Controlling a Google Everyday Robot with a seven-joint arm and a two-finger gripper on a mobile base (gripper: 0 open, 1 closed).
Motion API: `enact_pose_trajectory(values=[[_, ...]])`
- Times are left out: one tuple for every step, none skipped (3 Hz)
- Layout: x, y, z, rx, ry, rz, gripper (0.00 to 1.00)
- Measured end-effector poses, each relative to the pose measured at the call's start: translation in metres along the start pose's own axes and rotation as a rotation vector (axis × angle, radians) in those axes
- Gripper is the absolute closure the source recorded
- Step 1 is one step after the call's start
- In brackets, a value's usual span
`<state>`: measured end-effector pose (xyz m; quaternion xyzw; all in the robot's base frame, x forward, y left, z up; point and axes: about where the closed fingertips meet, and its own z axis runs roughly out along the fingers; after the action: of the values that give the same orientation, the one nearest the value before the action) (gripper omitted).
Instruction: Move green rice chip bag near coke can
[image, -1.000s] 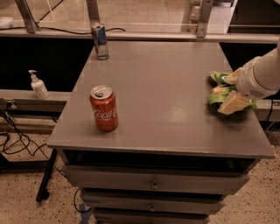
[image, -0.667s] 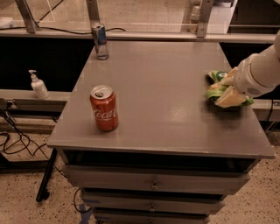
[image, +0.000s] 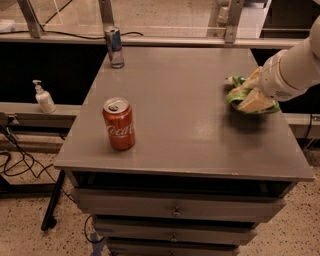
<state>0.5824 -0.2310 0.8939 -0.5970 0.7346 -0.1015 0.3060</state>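
My pincer (image: 246, 91) is at the right side of the frame, on the end of the big white arm (image: 295, 67) that comes in from the right edge. Its two pale fingers (image: 253, 103) are closed in on the small, crinkled, bright-green rice chip bag (image: 234, 96). One finger is on the far side and one on the near side, so the bag is pinched between them. I cannot tell if the bag is up in the air or touching the flat grey bench (image: 190, 100). There is a dark shadow right under it.

The thing that matters most is where the red metal coke can (image: 119, 124) is. It stands upright at the left of the frame, a bit lower than the bag and close to the front left corner of the bench. The bag and the can are well apart, with a wide bare stretch of bench between them. So I think the next move has to go left across the frame and a little down, toward the near edge.

The bag is scrunched up, so I cannot say which way its long side points.

A tall, thin blue-and-silver can (image: 114, 47) stands in the upper left, at the back of the bench. That is not the one I want, so I should steer low and stop just beside the red can without knocking it over.
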Motion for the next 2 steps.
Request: enact_pose_trajectory(values=[[-0.0193, -0.0150, -0.0164, 0.037, -0.042, -0.041, 1.00], [-0.0194, -0.0150, -0.0164, 0.037, -0.042, -0.041, 1.00]])
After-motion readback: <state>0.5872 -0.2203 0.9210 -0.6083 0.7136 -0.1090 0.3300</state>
